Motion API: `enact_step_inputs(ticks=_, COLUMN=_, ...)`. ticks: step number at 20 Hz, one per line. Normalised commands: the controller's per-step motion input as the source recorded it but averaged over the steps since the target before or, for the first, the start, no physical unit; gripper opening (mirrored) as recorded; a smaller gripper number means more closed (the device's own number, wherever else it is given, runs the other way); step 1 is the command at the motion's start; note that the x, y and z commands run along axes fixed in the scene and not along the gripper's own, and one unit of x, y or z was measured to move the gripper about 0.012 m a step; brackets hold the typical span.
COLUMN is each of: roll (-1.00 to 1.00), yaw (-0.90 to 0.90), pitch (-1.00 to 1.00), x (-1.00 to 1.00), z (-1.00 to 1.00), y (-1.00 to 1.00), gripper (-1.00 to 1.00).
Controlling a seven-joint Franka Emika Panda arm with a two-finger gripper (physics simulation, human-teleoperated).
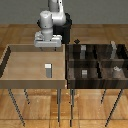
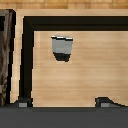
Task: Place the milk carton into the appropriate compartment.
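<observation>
You have two trays side by side on thin-legged stands. The larger is one light tan undivided tray (image 1: 15, 60) at the exterior view's left. It holds a single thing: the milk carton (image 1: 48, 70), upright on the tray floor, nearer the front wall and well apart from the arm.

The second is one dark brown four-cell tray (image 1: 95, 80) at the exterior view's right. Its front cell next to the tan tray holds a short pale grey block (image 1: 84, 73). The other front cell holds a whitish round thing (image 1: 116, 69). The two rear cells, the one next to the tan tray being the compartment, each hold an upright greyish piece, too small to name.

Your tool (image 1: 46, 46) hangs over the tan tray's rear edge, released and holding nothing; the wrist view shows two fingertips (image 2: 23, 103) spread wide with the carton (image 2: 63, 47) ahead of them.
</observation>
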Motion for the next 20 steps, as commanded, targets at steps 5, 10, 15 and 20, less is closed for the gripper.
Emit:
enact_step_inputs(ticks=5, roll=0.0, yaw=0.0, pitch=0.0, x=0.6, z=0.0, y=0.0, gripper=1.0)
enact_step_inputs(ticks=10, roll=0.0, yaw=0.0, pitch=0.0, x=0.4, z=-0.2, y=0.0, gripper=1.0)
enact_step_inputs(ticks=15, roll=0.0, yaw=0.0, pitch=0.0, x=0.4, z=-0.6, y=0.0, gripper=1.0)
enact_step_inputs(ticks=20, roll=0.0, yaw=0.0, pitch=0.0, x=0.4, z=-0.4, y=0.0, gripper=1.0)
